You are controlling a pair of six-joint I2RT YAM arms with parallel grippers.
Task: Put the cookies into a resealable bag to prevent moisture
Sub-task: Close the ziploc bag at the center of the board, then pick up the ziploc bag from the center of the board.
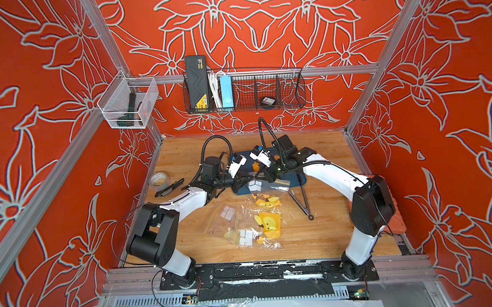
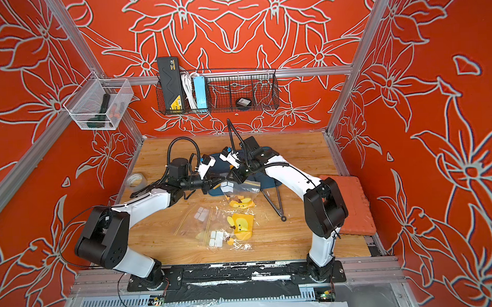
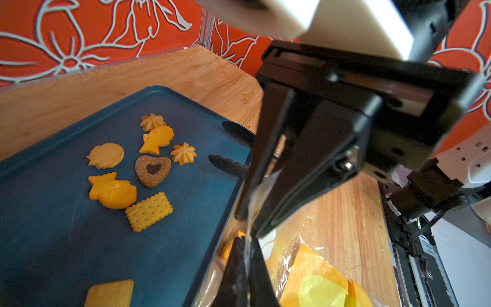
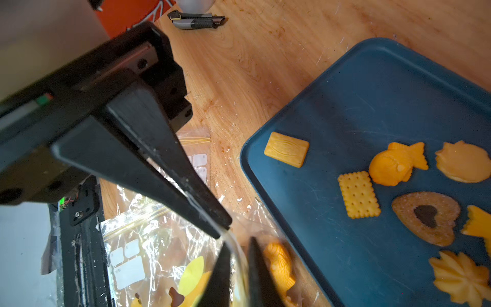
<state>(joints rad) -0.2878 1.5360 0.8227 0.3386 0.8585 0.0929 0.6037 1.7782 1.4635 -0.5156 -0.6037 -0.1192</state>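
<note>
In both top views: left gripper (image 1: 246, 179) and right gripper (image 2: 231, 176) tip to tip above the near edge of the tray (image 1: 297, 182), mid-table. Bag (image 1: 266, 191) hanging between them, its yellow-printed lower part resting on the table (image 1: 314, 236). Spare bags (image 1: 242, 227) flat on the wood, nearer the arm bases. Tongs (image 1: 307, 208) just right of the bag. Tape (image 1: 159, 179) and knife (image 1: 169, 188) at the left edge. Cookies (image 1: 256, 167) mostly hidden behind the wrists, only a bit of orange showing on the tray.

Left wrist view: left gripper (image 3: 245, 265) clamped tight on the clear rim of the bag (image 3: 305, 265). Right gripper (image 3: 251, 228) pointing at the same rim, film running up between its fingers. Cookies (image 3: 148, 170) loose on the tray (image 3: 53, 226): fish, flowers, a brown heart, crackers. Tongs (image 3: 228, 166) with both tips over the tray's rim.

Right wrist view: right gripper (image 4: 240, 265) with fingers slightly parted and film in the gap; impossible to tell whether pinching or let go. Left gripper (image 4: 221, 230) closed to a point on the bag edge. One of the cookies (image 4: 279, 263) showing through the film, just off the tray (image 4: 345, 106); the others on the tray.
</note>
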